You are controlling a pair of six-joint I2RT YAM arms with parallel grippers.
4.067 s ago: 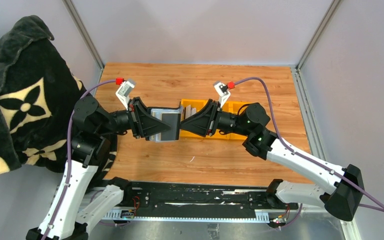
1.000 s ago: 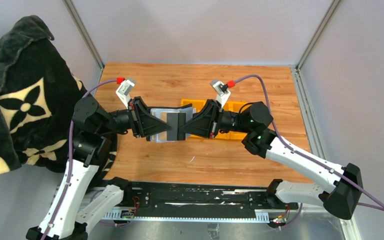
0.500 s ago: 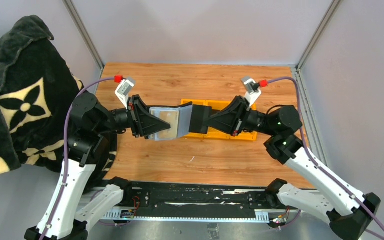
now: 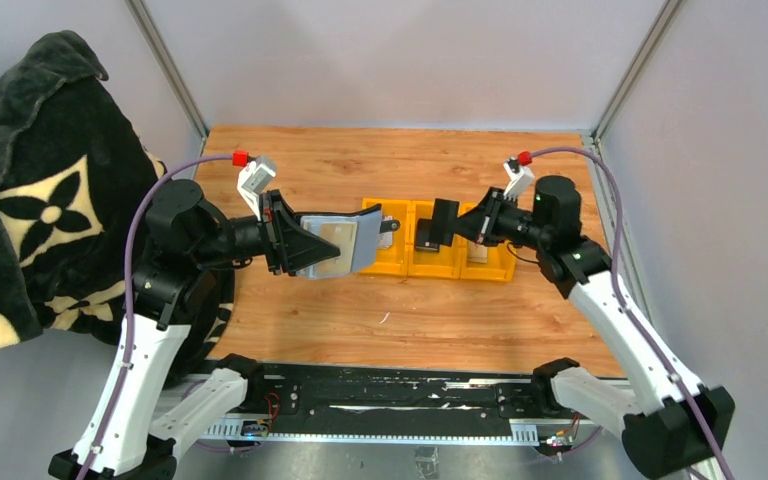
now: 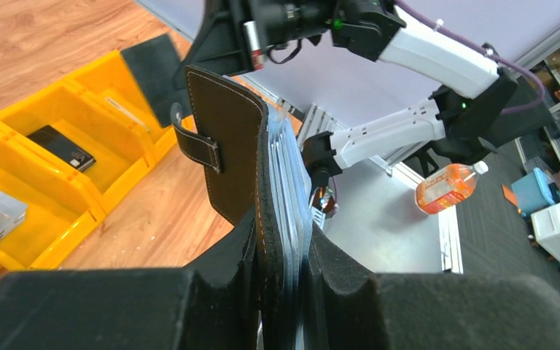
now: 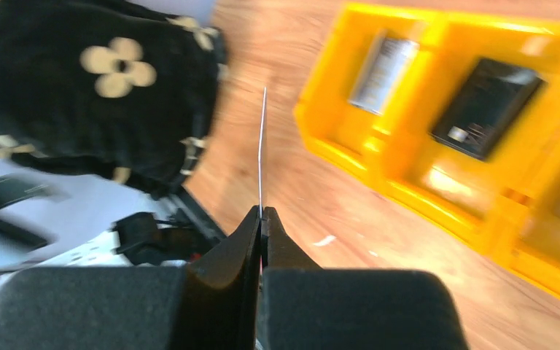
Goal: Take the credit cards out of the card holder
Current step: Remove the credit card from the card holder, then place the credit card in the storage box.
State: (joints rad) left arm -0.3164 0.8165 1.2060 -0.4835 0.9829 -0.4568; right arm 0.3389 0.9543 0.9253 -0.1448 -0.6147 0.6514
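My left gripper (image 4: 308,250) is shut on the black card holder (image 4: 332,245), holding it up above the table with its strap tab (image 4: 388,225) pointing right. Several credit cards (image 5: 290,171) remain stacked in it, a tan one (image 4: 336,238) facing up. In the left wrist view the holder (image 5: 230,138) stands edge-on between my fingers (image 5: 281,251). My right gripper (image 4: 466,228) is shut on one thin dark credit card (image 4: 441,226), free of the holder and hanging over the yellow bins. The right wrist view shows that card (image 6: 262,146) edge-on, rising from my closed fingertips (image 6: 261,216).
A row of yellow bins (image 4: 400,267) sits mid-table, with a silvery card (image 6: 383,64) in one and a black flat item (image 6: 487,108) in another. A black blanket with cream flowers (image 4: 40,180) is draped at the left.
My right gripper closed on a card at the holder, pulled it out and swung right over the bins. The left gripper kept hold of the holder, barely shifting.
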